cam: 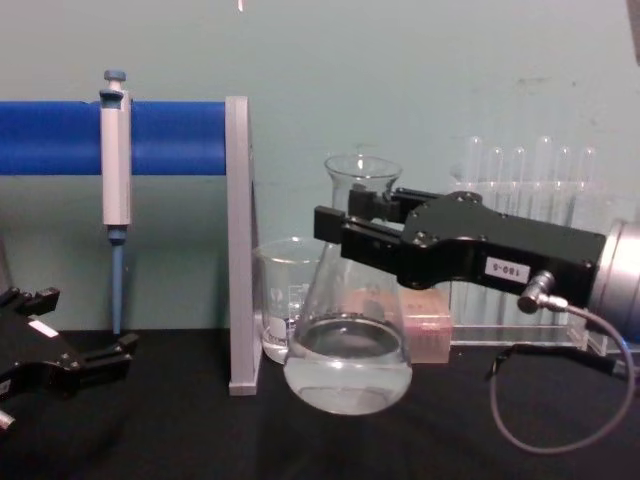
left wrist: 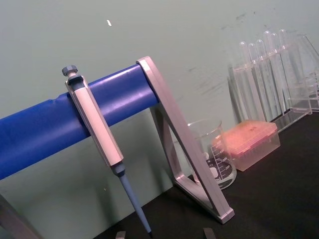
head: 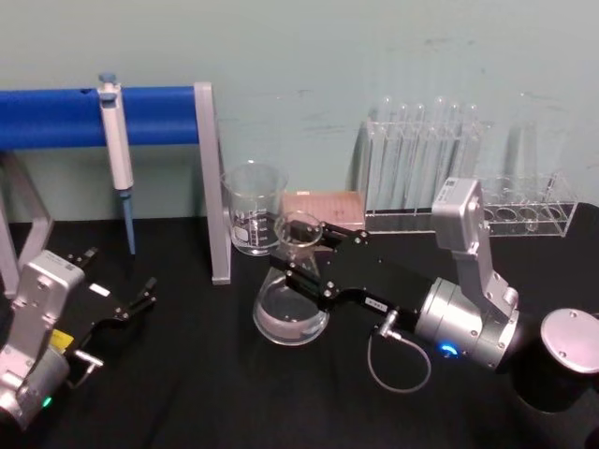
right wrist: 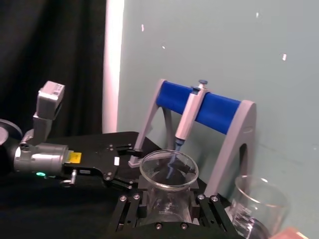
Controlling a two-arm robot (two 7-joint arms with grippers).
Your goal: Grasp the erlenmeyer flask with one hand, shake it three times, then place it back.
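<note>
Right end effector [head: 301, 251] reaches in low and nearly level from the right, its fingers clamped on the neck of the erlenmeyer flask [head: 290, 316]. That flask stands roughly upright at the middle of the tabletop [head: 187, 393], just near of the beaker [head: 253, 208]. Left end effector [head: 122, 297] lies low at near left, fingers spread, well apart from it.

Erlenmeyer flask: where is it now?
Chest view, centre: clear glass conical flask, neck gripped by the black right claw, just in front of the clear cylindrical beaker.
</note>
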